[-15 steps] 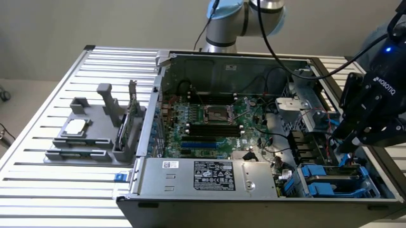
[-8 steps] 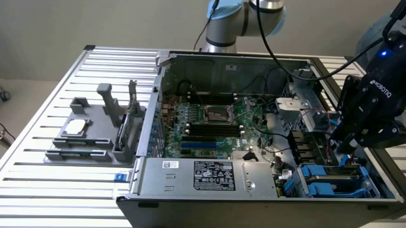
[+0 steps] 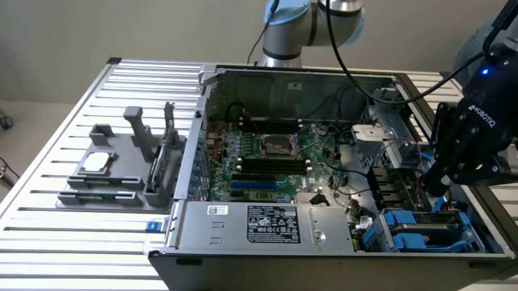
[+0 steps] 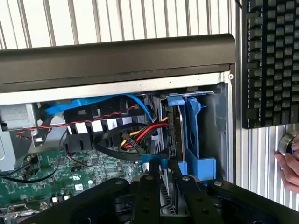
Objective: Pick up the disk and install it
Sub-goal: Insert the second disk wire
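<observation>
Fingers [image 4: 152,186]: black links drawn in close on either side of the disk's upper edge in the wrist view; they look to be pinching it, though the contact itself is hidden behind the linkage.
Gripper [image 3: 437,182]: low in the open case at the exterior view's right, pointing down over the drive bays, which puts it directly above the slot the disk goes into.
Disk [image 4: 174,133]: standing on edge inside its blue carrier, sitting in the bay at the case's corner; I judge it held upright so it can slide along the bay's guides.
Blue carrier [image 4: 194,135]: wraps the disk's sides, its rails lying against the bay wall, probably there to lock the drive in place without screws.
Cables [image 4: 140,135]: red, yellow and black power leads and a flat blue data lead bunch just beside the disk, near enough to reach its connectors.
Drive bays [image 3: 421,230]: more blue carriers lie nearby at the case's front corner.
Motherboard [image 3: 267,157]: flat on the case floor, well apart from the gripper.
Power supply [image 3: 267,227]: grey labelled box along the near edge, untouched.
Keyboard [image 4: 271,60]: lies on the slatted table outside the case.
Hand [image 4: 292,163]: a person's hand rests by a round knob beside the keyboard, well apart from the case.
Task standing: disk seemingly just gripped, not yet lifted; whether it is fully seated I cannot tell.
</observation>
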You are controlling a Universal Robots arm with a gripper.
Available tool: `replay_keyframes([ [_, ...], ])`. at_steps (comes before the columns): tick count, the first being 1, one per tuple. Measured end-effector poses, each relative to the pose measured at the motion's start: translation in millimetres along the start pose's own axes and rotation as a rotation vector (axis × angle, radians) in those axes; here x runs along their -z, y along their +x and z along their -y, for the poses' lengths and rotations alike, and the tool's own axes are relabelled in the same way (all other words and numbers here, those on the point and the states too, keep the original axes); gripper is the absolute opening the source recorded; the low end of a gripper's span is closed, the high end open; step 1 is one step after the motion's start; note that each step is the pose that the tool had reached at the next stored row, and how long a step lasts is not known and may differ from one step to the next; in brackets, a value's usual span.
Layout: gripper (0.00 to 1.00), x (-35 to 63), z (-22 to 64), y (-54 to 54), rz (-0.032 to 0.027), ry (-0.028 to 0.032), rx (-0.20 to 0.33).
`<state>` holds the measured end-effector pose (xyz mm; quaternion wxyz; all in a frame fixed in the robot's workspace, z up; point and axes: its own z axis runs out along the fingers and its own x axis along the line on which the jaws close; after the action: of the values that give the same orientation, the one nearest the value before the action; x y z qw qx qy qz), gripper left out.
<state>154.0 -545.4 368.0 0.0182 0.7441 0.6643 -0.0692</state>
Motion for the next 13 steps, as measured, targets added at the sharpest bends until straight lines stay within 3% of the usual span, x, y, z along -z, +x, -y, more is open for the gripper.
replay_keyframes([
  [5, 0.16, -1.7, -0.1, 0.8, 0.0058, -0.0006, 0.000],
  [13, 0.16, -4.0, -0.3, 0.6, 0.0068, -0.0017, 0.006],
])
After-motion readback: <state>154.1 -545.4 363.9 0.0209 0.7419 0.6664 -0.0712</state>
